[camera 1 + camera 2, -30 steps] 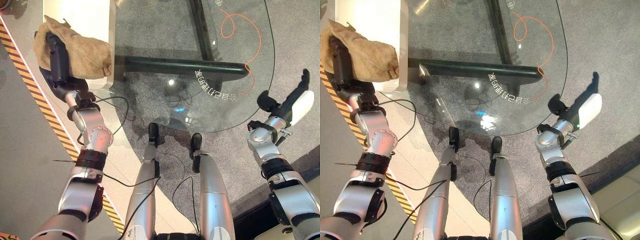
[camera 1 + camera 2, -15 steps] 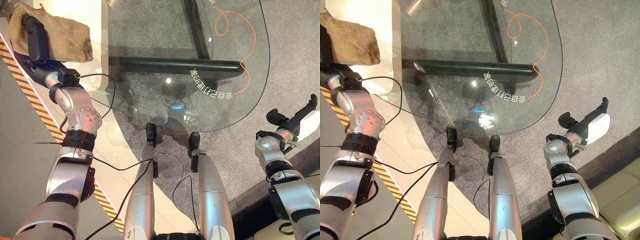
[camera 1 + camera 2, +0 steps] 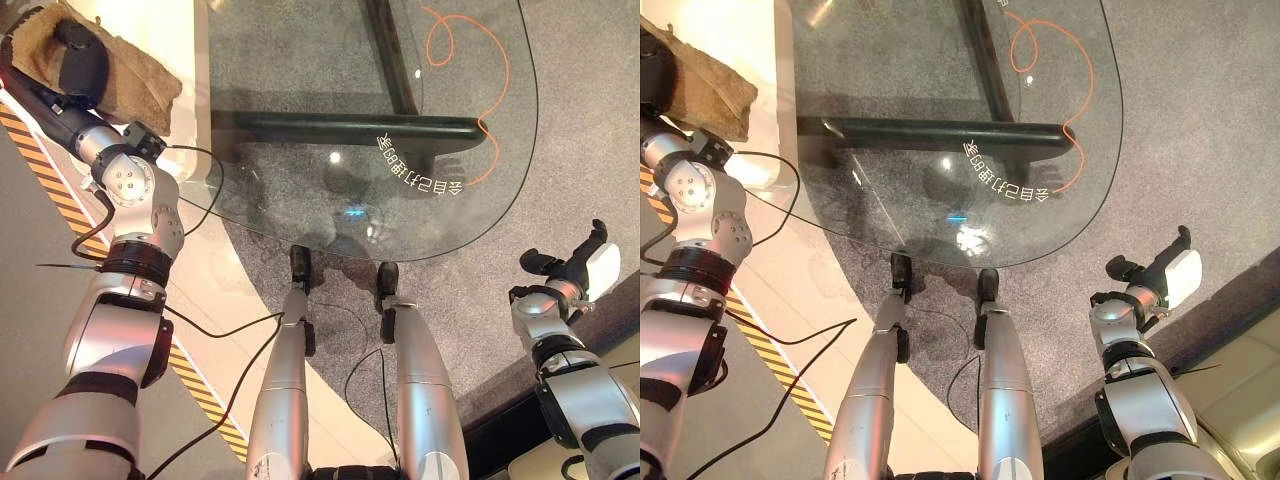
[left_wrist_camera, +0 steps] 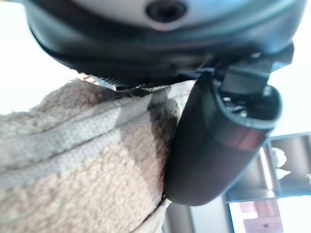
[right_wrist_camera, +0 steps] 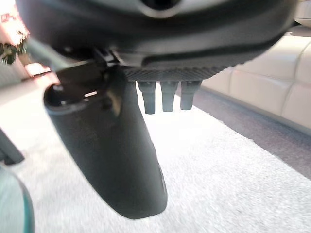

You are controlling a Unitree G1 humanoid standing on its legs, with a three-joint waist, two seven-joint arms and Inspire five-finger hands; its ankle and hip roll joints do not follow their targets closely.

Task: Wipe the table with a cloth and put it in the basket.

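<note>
Both hands show: the left hand is clamped on the tan cloth, thumb pressed against the pile in its wrist view, off the glass table's left edge over a white surface. The right hand hangs relaxed and empty above the carpet. No basket is visible; I judge the grip should hold firm until it is found. The bunched cloth's long axis runs toward the table.

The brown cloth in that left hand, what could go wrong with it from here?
The brown cloth is bunched under the left hand over the white surface beside the glass table. It might slip free, since the grip is hard to judge. No basket is visible, so the drop could miss. The right hand hangs open, far off, too distant to help.
</note>
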